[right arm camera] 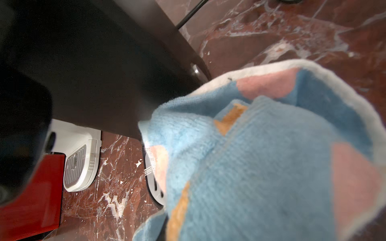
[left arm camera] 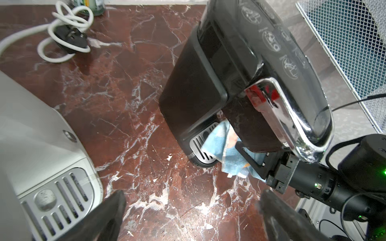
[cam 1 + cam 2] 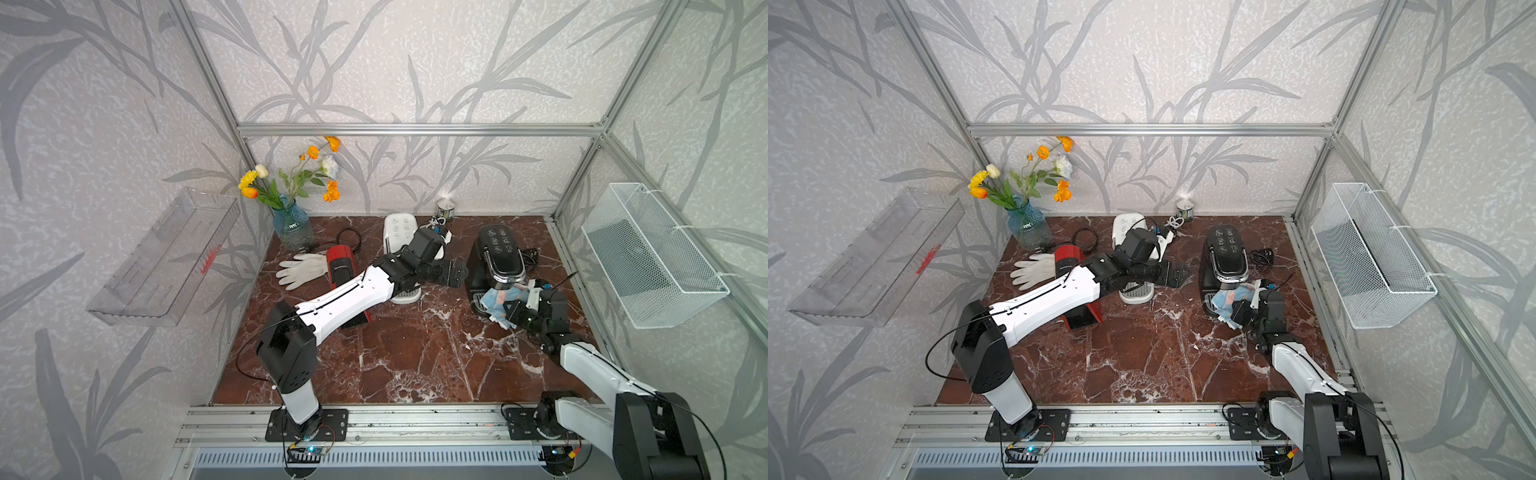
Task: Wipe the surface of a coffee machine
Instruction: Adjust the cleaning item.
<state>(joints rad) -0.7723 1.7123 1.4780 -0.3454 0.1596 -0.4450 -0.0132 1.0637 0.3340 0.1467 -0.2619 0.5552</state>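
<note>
A: Where is our cloth (image 3: 498, 300)?

B: Our right end effector (image 3: 510, 311) is clamped on its bunched end. The rest drapes just ahead of it, against the foot of the black coffee machine (image 3: 500, 253). We judge it soft and light and likely to fold, so we'd grip near the bunch.

A: And our left end effector (image 2: 192, 196)?

B: Spread wide and empty, with that glossy machine just ahead. We count three machines, black, white (image 3: 399, 228) and red (image 3: 340, 266), and one cloth.

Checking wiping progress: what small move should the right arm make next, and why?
Probably sweep the cloth sideways across the drip tray of the black coffee machine. The right gripper is shut on the cloth, bunched on the tray, and part of the slotted tray shows uncovered.
</note>
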